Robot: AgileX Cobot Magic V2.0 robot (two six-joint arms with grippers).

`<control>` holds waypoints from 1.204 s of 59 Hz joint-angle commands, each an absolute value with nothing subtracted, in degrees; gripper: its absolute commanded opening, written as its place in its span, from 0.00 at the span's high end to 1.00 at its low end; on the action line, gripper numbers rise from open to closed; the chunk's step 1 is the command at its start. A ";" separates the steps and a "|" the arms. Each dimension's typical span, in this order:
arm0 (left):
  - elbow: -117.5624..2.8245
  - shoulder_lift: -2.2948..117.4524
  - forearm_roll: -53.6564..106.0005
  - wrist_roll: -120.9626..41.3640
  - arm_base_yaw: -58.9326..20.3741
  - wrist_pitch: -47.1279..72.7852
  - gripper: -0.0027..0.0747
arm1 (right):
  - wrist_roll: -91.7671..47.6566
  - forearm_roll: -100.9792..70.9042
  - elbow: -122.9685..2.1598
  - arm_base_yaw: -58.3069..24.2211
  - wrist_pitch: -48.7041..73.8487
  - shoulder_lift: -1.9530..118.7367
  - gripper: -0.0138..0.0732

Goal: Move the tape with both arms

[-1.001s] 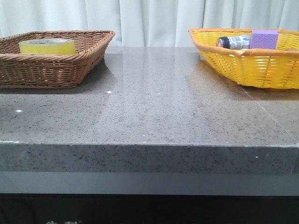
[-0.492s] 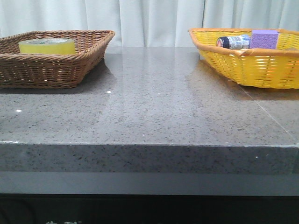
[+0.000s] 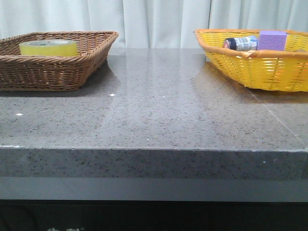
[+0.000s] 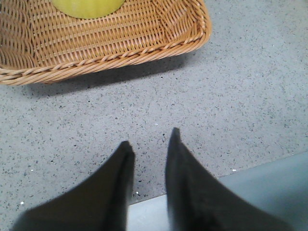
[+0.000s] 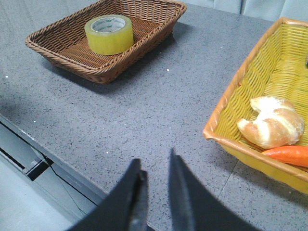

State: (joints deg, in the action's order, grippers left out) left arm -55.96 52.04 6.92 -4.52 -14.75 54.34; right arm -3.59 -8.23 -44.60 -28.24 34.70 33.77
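Lying flat in the brown wicker basket [image 3: 62, 67] at the far left of the grey speckled table [image 3: 159, 110]: the tape [image 3: 48, 47], a wide yellow roll, hole upward, white core printed in green, clearest in the right wrist view [image 5: 109, 33]. Only a yellow edge of it caught by the left wrist view [image 4: 89, 6], inside the basket's woven wall [image 4: 106, 43].

At the far right of the table, well apart from the brown one: a yellow basket [image 3: 262, 67]. Inside it, a dark-capped bottle [image 3: 240, 43] on its side, just beside a purple block [image 3: 273, 40]. Also in there, by the right wrist view, a croissant [image 5: 272, 122] touching an orange carrot [image 5: 288, 155].

Left gripper [image 4: 150, 136] over bare table near the front edge, just short of the brown basket; fingers slightly parted, a narrow gap between the tips, nothing held. Right gripper [image 5: 155, 160] likewise above the near edge of the table, between the two baskets; fingers parted by a slim gap, holding nothing. Neither gripper touching tape or basket. Neither seen in the front view.
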 commanded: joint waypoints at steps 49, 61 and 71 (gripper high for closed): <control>-54.47 46.76 5.56 -4.53 -14.97 47.96 0.99 | -3.51 -8.83 -46.06 -28.13 30.05 33.69 0.92; -41.87 36.85 5.14 -4.53 -11.44 32.80 0.99 | -3.51 -8.83 -46.06 -28.13 30.05 33.69 0.92; -27.55 26.78 5.37 -4.53 -8.85 19.03 0.99 | -3.51 -8.83 -46.06 -28.13 30.05 33.69 0.92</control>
